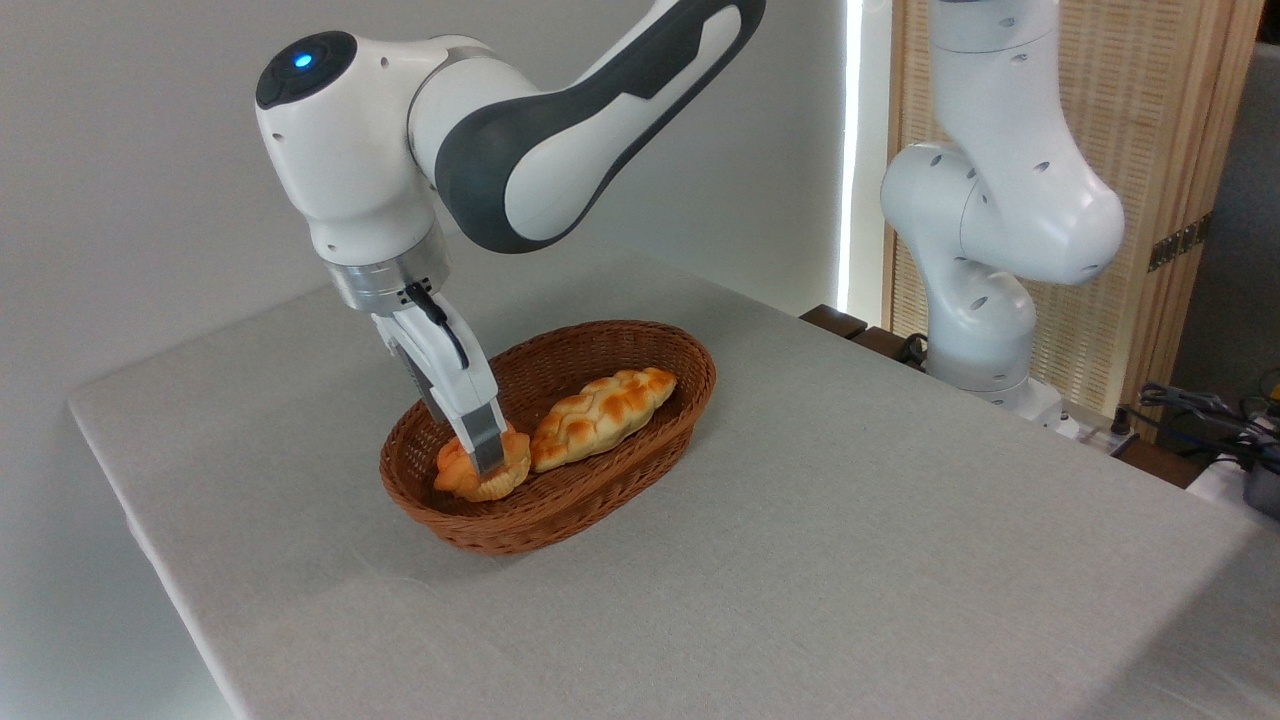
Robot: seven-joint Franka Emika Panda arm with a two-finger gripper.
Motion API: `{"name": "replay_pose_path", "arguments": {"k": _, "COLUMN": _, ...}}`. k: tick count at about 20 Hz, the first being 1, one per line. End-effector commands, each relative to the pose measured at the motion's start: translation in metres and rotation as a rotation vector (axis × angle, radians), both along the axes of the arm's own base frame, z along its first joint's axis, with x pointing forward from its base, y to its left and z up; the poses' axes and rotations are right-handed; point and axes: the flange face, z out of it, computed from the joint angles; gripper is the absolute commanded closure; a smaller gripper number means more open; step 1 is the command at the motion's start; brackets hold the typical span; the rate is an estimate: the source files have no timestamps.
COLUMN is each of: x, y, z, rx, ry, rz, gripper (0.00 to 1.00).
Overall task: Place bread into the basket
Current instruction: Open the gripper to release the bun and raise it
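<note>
The bread (510,472), a small round orange bun with a lumpy top, is in the left end of the oval brown wicker basket (640,345), low against its inner wall. My gripper (474,452) reaches down into the basket from the upper left. Its near finger (487,440) lies across the front of the bun, while the far finger is mostly hidden behind it. The fingers are opening to let go of the bun.
A longer pale golden braided loaf (600,402) lies in the basket just right of the bun. The basket stands on a grey cloth-covered table (850,520). A second white robot arm (1000,230) is at the back right, with cables beside it.
</note>
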Motion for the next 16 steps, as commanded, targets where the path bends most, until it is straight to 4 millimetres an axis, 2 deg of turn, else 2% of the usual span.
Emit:
{"name": "replay_pose_path", "arguments": {"k": 1, "x": -0.002, "y": 0.002, "z": 0.021, "rx": -0.007, "ry": -0.037, "rz": 0.014, "gripper": 0.0}}
{"name": "replay_pose_path", "arguments": {"k": 5, "x": -0.004, "y": 0.025, "z": 0.077, "rx": -0.012, "ry": -0.138, "rz": 0.022, "gripper": 0.0}}
{"name": "replay_pose_path", "arguments": {"k": 6, "x": -0.003, "y": 0.038, "z": 0.092, "rx": -0.014, "ry": -0.171, "rz": 0.018, "gripper": 0.0}}
{"name": "replay_pose_path", "arguments": {"k": 8, "x": -0.014, "y": 0.053, "z": 0.126, "rx": -0.011, "ry": -0.242, "rz": -0.026, "gripper": 0.0}}
{"name": "replay_pose_path", "arguments": {"k": 9, "x": -0.018, "y": 0.07, "z": 0.139, "rx": 0.004, "ry": -0.27, "rz": -0.014, "gripper": 0.0}}
{"name": "replay_pose_path", "arguments": {"k": 13, "x": -0.025, "y": 0.099, "z": 0.169, "rx": 0.055, "ry": -0.267, "rz": 0.017, "gripper": 0.0}}
{"name": "replay_pose_path", "arguments": {"k": 14, "x": -0.022, "y": 0.106, "z": 0.163, "rx": 0.062, "ry": -0.181, "rz": 0.015, "gripper": 0.0}}
{"name": "replay_pose_path", "arguments": {"k": 16, "x": -0.017, "y": 0.124, "z": 0.192, "rx": 0.06, "ry": -0.181, "rz": 0.039, "gripper": 0.0}}
